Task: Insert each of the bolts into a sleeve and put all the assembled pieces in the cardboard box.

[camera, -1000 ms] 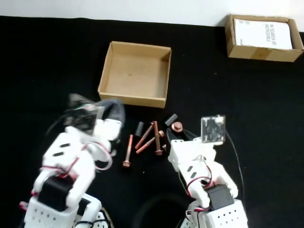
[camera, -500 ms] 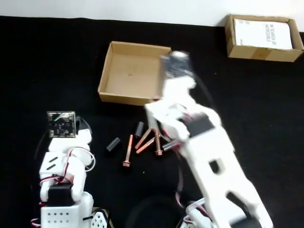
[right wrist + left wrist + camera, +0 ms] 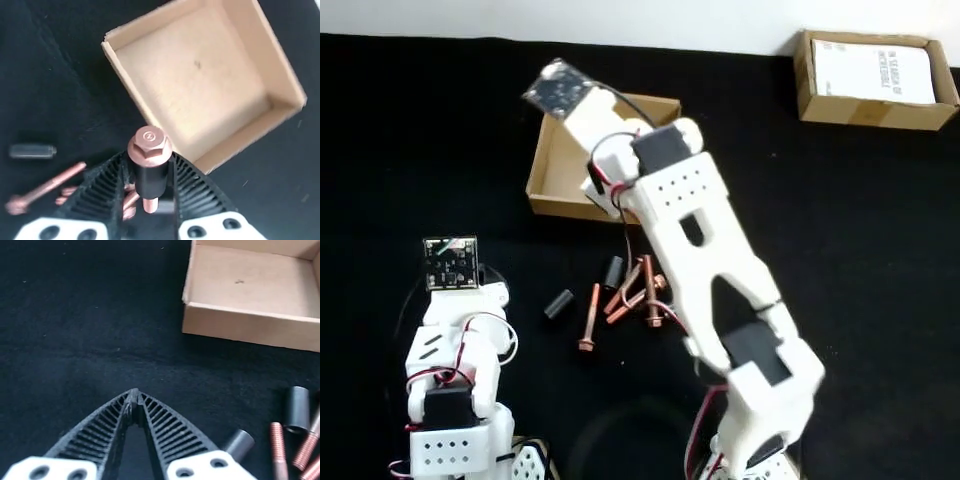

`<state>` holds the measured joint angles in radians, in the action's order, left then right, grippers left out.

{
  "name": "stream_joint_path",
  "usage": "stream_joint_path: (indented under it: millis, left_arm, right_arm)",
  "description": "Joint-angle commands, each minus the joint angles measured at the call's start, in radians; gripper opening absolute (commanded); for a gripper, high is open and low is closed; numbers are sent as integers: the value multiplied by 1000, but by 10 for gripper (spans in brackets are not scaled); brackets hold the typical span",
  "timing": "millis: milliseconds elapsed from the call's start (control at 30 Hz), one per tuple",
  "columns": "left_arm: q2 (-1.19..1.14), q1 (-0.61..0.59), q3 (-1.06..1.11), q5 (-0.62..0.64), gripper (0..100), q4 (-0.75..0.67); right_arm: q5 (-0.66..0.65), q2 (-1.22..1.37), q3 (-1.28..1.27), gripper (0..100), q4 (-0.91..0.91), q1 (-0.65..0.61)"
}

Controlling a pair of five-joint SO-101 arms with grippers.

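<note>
Currently the right arm is extended far-left across the pile. The right gripper [image 3: 148,165] is pinching one assembled piece, a copper bolt [image 3: 148,142] seated in a black sleeve [image 3: 148,180], at the near rim of the cardboard box [image 3: 542,150]. The left arm is folded back near-left, with the left gripper [image 3: 132,401] pressed together and holding nothing, over the tabletop [image 3: 410,130]. Loose near the box: three loose sleeves [image 3: 558,303] and four loose bolts [image 3: 590,318] by my count, some partly under the arm.
</note>
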<state>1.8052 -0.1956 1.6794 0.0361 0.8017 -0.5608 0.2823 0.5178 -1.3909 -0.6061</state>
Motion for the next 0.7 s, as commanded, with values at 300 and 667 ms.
stream_joint_path:
  millis: [300, 667]
  left_arm:
    - [4, -13, 18, -3, 9, -2]
    - [7, -12, 18, -3, 9, 2]
  right_arm:
    - [-574, 389, 403, 6, 156, 91]
    - [-559, 572, 450, 158, 120, 102]
